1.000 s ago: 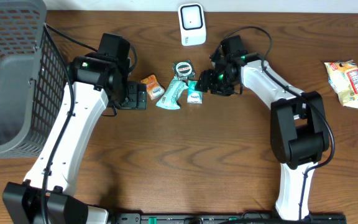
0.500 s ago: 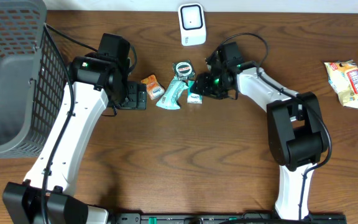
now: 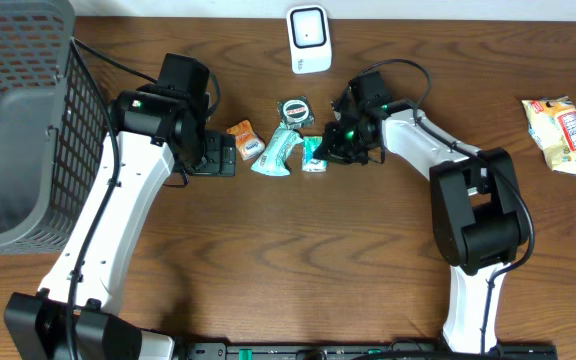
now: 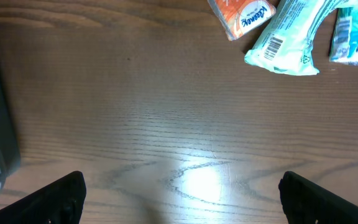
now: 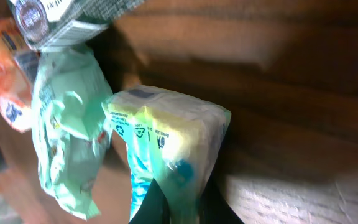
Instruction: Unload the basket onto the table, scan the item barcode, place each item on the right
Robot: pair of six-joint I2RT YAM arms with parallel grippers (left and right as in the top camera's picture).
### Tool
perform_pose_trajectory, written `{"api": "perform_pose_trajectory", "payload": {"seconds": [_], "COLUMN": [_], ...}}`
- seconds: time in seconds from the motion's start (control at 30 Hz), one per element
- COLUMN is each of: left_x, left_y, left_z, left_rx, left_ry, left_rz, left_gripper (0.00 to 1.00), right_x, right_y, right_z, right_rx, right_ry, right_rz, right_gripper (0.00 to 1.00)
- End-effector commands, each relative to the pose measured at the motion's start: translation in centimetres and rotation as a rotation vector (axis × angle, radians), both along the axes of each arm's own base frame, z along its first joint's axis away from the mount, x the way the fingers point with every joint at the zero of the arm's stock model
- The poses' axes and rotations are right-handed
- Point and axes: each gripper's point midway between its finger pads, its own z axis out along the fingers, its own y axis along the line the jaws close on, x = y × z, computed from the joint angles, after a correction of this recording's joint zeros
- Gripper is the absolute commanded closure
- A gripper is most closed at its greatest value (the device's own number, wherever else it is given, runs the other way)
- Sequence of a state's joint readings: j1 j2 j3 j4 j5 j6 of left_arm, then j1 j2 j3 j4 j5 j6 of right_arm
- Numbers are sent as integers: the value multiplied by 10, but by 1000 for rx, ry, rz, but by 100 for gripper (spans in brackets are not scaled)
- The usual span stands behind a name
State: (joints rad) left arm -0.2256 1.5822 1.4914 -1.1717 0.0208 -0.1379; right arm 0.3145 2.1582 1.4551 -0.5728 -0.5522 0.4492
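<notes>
Right hand [image 5: 178,206] is pinched on the near end of the packet [image 5: 166,140]. The packet is just beside the pouch [image 5: 67,124], its long axis running away from the fingers. Its gripped end is hidden, but a barcode can be made out. Left hand [image 4: 182,199] is spread wide above the bench [image 4: 166,124].

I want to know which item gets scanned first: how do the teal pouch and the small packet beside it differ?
The teal pouch is longer; the small packet is shorter. The pouch lies free, while the packet is pinched at one end by the right gripper. The pouch's barcode shows in the left wrist view; one is visible on the packet too. Both are soft sealed wrappers, side by side.
</notes>
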Motion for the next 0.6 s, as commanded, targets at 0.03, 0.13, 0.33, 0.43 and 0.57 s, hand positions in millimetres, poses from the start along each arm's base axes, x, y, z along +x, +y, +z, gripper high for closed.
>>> {"api": "perform_pose_trajectory", "payload": {"seconds": [0.03,0.13,0.33,0.43,0.57], "left_x": [-1,-1,-1,-1,-1], "left_y": [1,1,1,1,1], "left_z": [-2,-2,-2,-2,-2], "left_rx": [6,6,6,6,6], "left_ry": [8,8,8,8,8], "left_rz": [6,6,6,6,6], "left_gripper": [2,2,2,2,2], "right_x": [-10,-17,-31,-39,-50], "right_y": [-7,-10,-34,-52,-66], "right_z": [33,66,114,113,116], "right_rx": [155,299,591,588,603], "right_ry": [-38,-101,-138,-128,-86], "right_rz": [107,204,249,241,219], "right_gripper": [99,99,99,99,99]}}
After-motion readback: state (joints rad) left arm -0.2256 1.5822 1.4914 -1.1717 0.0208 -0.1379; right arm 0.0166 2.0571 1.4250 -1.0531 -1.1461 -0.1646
